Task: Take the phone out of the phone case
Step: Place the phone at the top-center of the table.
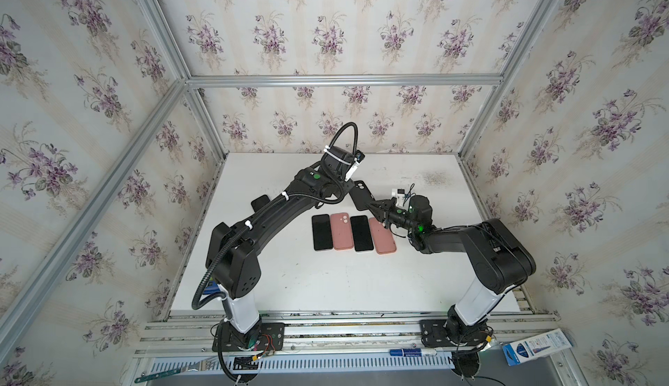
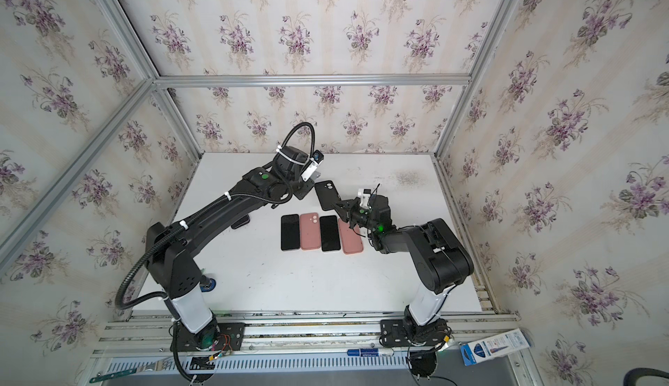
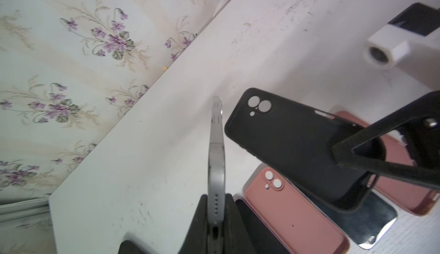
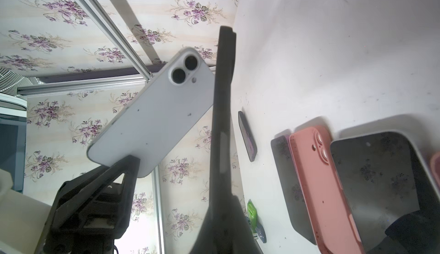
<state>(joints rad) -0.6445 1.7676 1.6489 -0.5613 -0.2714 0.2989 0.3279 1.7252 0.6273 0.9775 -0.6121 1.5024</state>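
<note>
Over the white table, both arms meet behind a row of two dark-screened phones and two pink cases lying flat, side by side. The empty black soft phone case hangs above the far end of that row, its camera cut-out showing bare table through it. The right gripper is clamped tight on the case's lower rim. Just beside the case, with a clear gap in the left wrist view, the slim white phone is raised off the table. The left gripper pinches the phone's port end between nearly closed fingers. By these views the extraction itself looks done, so the step in hand is the parting of the two pieces. The next move probably calls for carrying the phone and the case apart, laying each on bare table clear of the row, and only then loosening each grip.
</note>
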